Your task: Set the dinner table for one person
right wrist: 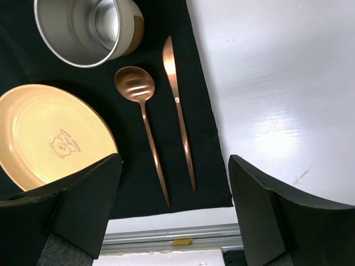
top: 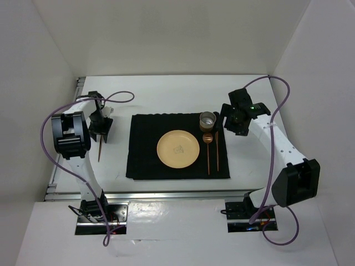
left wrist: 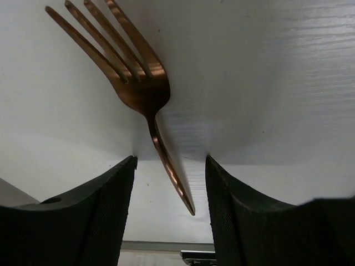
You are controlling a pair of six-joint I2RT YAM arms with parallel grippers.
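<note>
White walls close in the big white tabletop (top: 166, 94). It is the dinner table, and it fills the middle of the top view, with metal rails on its edges. Both arms are bolted at its near edge.

A little farther in, a black square placemat (top: 144, 160) lies flat on the middle of the tabletop. A round yellow plate (top: 178, 149) with a small bear drawn on it sits on the placemat. Just right of the plate lie a copper spoon (top: 208, 156) and a copper knife (top: 217, 151). They are side by side on the placemat, with their handles toward the near edge.

Off to the left, on the bare tabletop, is a copper fork (left wrist: 141, 83). The left pincer (left wrist: 171, 162) is over it with its fingers apart. The fork's handle runs between them with a gap on each side, so nothing is gripped.

Farther back, a shiny metal cup (top: 208, 119) stands upright at the far right corner of the placemat, just past the spoon's bowl. The right pincer (right wrist: 175, 159) hangs just right of the cup. Its fingers are spread wide and it holds nothing.
</note>
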